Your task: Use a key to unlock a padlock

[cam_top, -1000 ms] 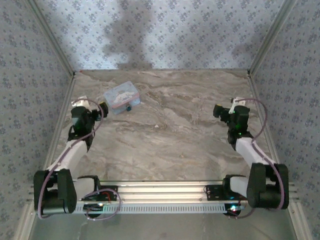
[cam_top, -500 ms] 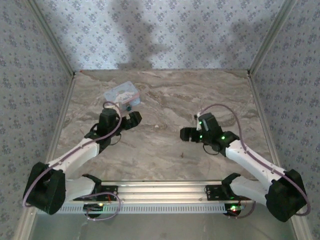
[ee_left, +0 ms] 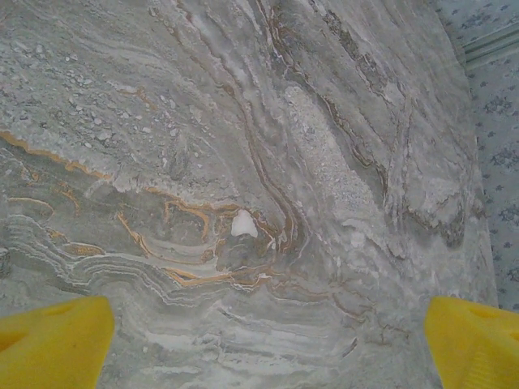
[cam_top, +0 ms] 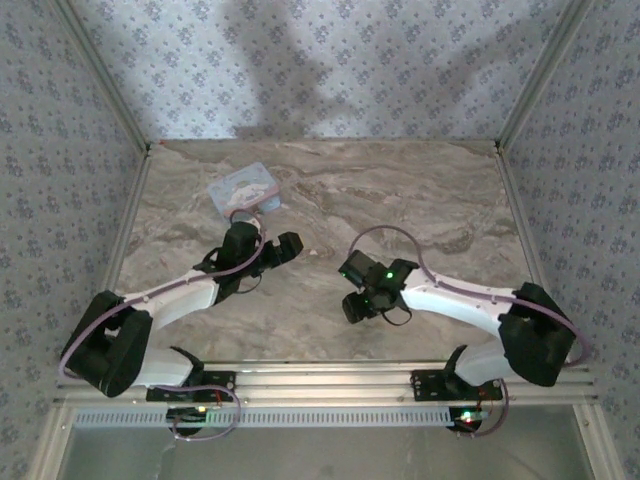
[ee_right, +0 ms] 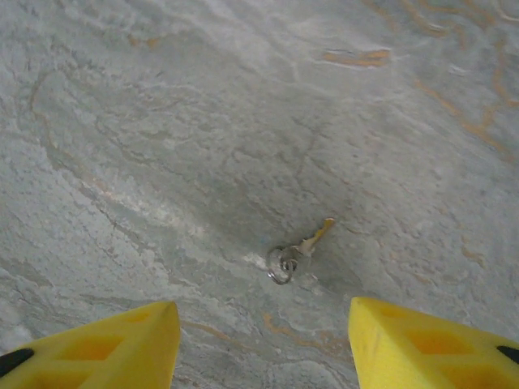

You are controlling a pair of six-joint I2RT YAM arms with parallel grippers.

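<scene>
The right gripper (cam_top: 352,306) hangs over the near half of the table (cam_top: 430,200), a little right of its middle and not far from the near edge; its wrist camera shows the two yellow fingers (ee_right: 105,344) standing apart with nothing between them, so it is open and holds nothing. The key (ee_right: 296,253) lies flat on the marble just ahead of that gap, clear of both fingers; its ring is nearest the gripper and its blade points away and to the right.

The step in hand looks like picking up the key. A thin key lying flat will probably slip away from a careless pinch; the fingers should come down either side of the head by the ring, tips touching the table, and close slowly. Gripping the head would leave the blade free for the lock.

Further in, left of the middle, the left gripper (cam_top: 287,246) is fully spread; its fingers (ee_left: 57,340) sit at the bottom corners of its own view over bare marble and carry nothing.

Beyond it, near the far left corner, lies a light-blue box (cam_top: 246,190); the padlock may be inside, but it is too small to tell.
</scene>
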